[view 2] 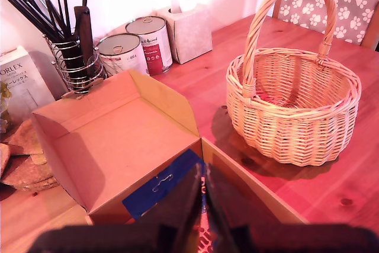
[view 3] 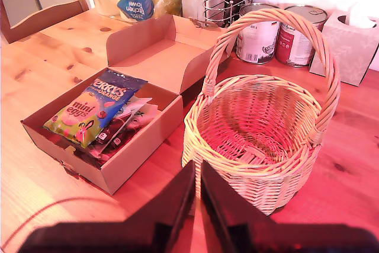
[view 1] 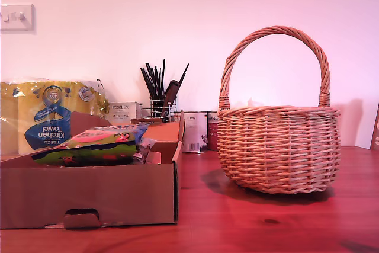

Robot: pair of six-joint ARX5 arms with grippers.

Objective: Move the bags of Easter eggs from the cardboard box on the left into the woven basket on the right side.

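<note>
The shallow brown corrugated cardboard box (view 3: 139,140) looks matt and papery. The glossy plastic egg pouches (view 3: 95,111) shine inside it. The round tan wicker basket (view 1: 278,146) is rough and ribbed. The reddish wooden table (view 1: 266,223) looks smooth, with visible knots.

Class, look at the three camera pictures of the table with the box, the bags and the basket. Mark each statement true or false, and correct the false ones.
1. The woven basket is empty. True.
2. The bags of eggs lie in the cardboard box. True.
3. The basket lies tipped on its side. False: it stands upright on the table, handle up.
4. The green "mini eggs" bag lies on top of the pile. True.
5. My second pincer is carrying a bag. False: its fingers are together with nothing between them.
6. Two tins stand inside the box. False: they stand on the table behind the basket.
</note>
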